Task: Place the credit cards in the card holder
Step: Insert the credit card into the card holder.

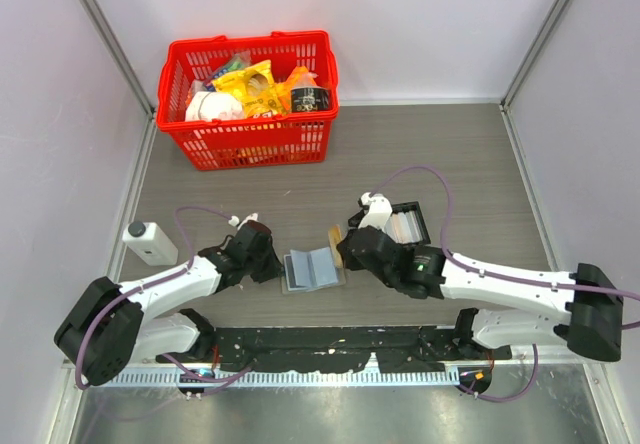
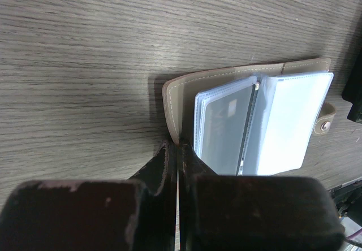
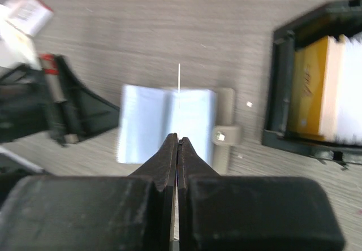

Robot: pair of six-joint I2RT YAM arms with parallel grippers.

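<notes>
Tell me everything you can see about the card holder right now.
The card holder lies open on the wood-grain table. Its beige cover looks like stitched leather, with a snap tab on one side. Clear bluish plastic sleeves fan out inside like pages. The left gripper, shut, pinches the cover's edge.

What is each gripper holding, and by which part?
The left gripper pinches the card holder by the edge of its tan cover. The right gripper pinches a card, seen edge-on, by its near end.
</notes>
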